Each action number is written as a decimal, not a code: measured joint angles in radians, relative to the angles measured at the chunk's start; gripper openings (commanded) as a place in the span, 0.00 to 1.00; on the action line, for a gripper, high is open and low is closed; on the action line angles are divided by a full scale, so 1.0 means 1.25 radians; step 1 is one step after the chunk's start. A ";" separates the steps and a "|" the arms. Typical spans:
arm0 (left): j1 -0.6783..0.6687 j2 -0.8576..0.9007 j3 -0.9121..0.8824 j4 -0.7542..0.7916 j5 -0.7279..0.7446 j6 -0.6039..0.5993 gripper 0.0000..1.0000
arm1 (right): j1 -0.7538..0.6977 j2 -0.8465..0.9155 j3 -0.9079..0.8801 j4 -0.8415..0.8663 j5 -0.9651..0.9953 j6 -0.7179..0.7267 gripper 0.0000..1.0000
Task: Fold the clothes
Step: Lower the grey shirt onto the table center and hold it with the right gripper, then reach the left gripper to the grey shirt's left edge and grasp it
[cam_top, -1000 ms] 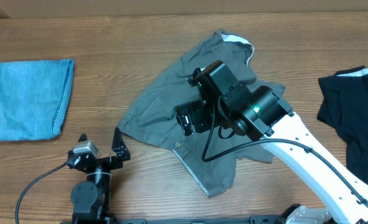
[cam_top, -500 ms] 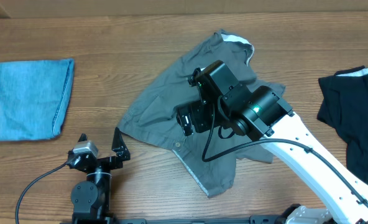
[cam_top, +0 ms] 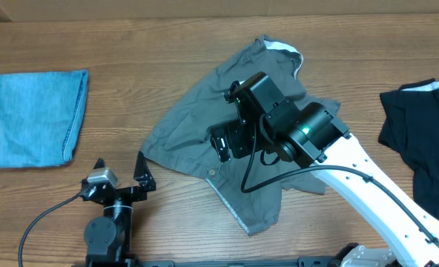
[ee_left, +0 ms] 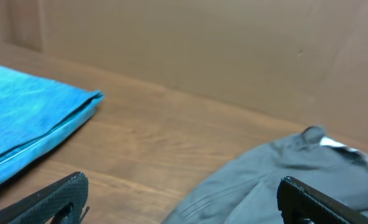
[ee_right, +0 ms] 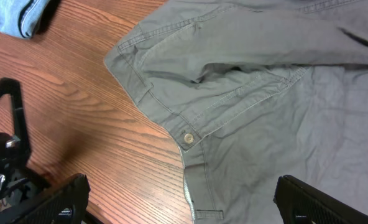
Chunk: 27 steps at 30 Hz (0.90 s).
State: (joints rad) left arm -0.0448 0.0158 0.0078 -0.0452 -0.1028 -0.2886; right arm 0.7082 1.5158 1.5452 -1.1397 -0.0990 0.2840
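Note:
The clothes are one grey garment (cam_top: 197, 122), lying crumpled and spread out in the middle of the wooden table. My right gripper (ee_right: 181, 202) hovers open over its lower left edge, where a button (ee_right: 188, 138) and a waistband hem show; nothing lies between its fingers. In the overhead view the right arm (cam_top: 308, 133) covers the garment's middle. Near the table's front edge my left gripper (cam_top: 118, 159) is open and empty, a little left of the cloth. Through the left wrist view the grey garment (ee_left: 277, 168) lies ahead to the right, between the spread fingers (ee_left: 59, 199).
A folded light blue denim piece (cam_top: 34, 115) lies at the far left, also seen as blue denim (ee_left: 22, 118) in the left wrist view. A black garment (cam_top: 423, 133) lies at the right edge. A brown wall (ee_left: 202, 43) stands behind the table.

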 measured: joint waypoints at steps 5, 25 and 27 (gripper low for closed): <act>0.000 0.000 0.015 0.027 0.126 -0.031 1.00 | 0.000 0.000 0.000 0.000 0.002 0.000 1.00; 0.000 0.912 1.119 -0.977 0.142 0.007 0.75 | -0.001 0.000 -0.001 0.000 0.002 0.000 1.00; 0.000 1.021 1.183 -1.021 0.142 0.025 0.39 | -0.001 0.000 -0.001 0.001 0.002 0.000 1.00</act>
State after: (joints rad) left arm -0.0448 1.2915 1.4860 -1.3216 0.0750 -0.2573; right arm 0.7074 1.5158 1.5440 -1.1385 -0.0963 0.2840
